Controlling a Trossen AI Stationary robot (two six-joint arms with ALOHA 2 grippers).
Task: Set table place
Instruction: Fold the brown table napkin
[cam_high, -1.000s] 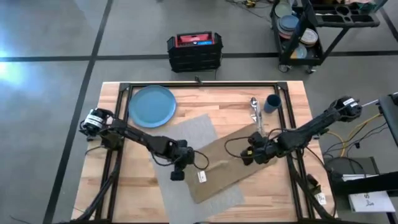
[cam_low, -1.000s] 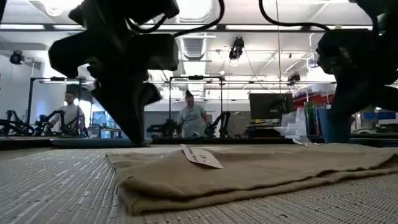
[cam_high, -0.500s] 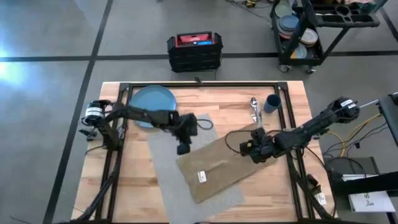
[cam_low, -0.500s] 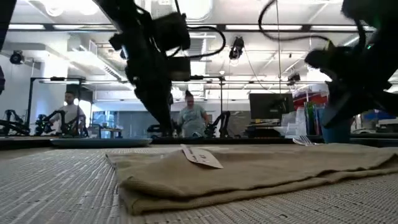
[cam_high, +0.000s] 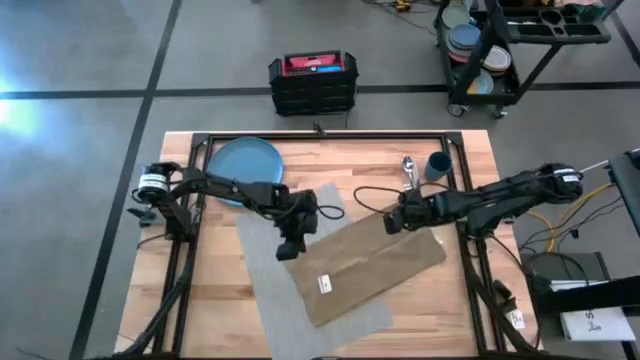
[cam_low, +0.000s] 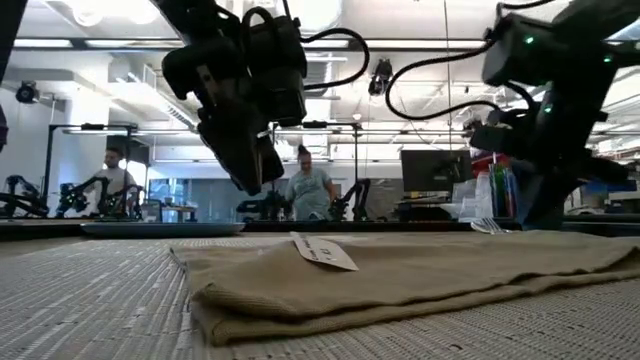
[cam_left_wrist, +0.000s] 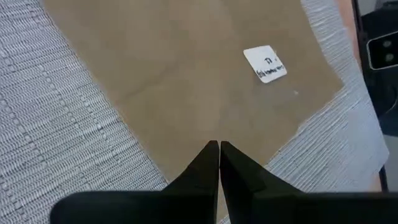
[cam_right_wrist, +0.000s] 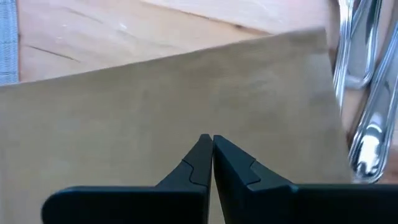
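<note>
Both grippers hover over the tan napkin, left gripper and right gripper, fingers closed, empty.

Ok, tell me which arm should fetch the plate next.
Left, probably. The plate lies at the table's far left, beside the left arm, whose shut pincer hangs over the napkin nearby. The right pincer is farther off, by the cutlery.

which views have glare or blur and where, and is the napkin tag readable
High view: window glare washes the floor at the picture's left edge. Low view: ceiling lights blow out, both arms are dark silhouettes, and the near placemat is soft. Left wrist view: napkin sharp, but the tag print is too small to read.
</note>
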